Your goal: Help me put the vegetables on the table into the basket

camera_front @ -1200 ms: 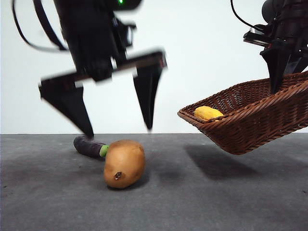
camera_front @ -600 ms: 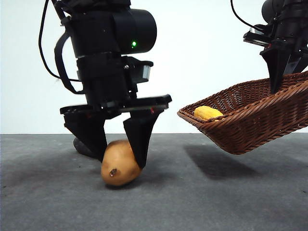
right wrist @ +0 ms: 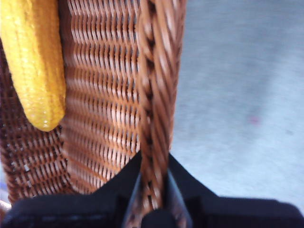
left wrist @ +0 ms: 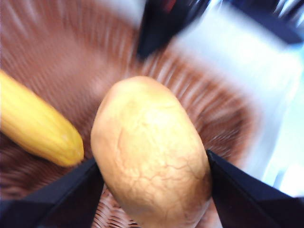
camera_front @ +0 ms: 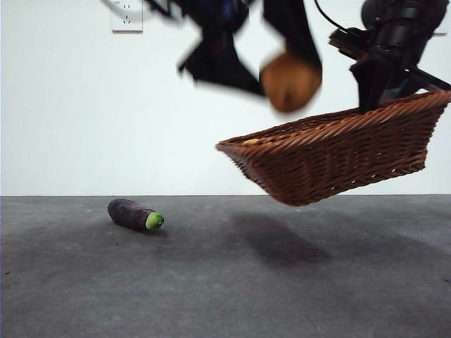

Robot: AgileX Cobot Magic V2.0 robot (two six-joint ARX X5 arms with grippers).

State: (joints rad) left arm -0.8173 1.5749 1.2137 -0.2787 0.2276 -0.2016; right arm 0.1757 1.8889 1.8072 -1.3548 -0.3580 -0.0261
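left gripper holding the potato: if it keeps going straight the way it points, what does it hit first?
Probably the woven floor of the basket. The left gripper, shut on the potato, points into it, with the corn just beside that line. Motion blur leaves depth unclear.

Woven wicker basket (camera_front: 338, 151), matt speckled table (camera_front: 225, 282), finely cracked potato (left wrist: 149, 156) skin.

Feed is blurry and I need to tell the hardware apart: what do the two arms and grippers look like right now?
Both are black. The left gripper shows two flat, wedge-shaped matte jaws. The right gripper has black jaws too, tapering to a narrow slot. In the front view, a thin black cable loops above the right arm's blocky black wrist.
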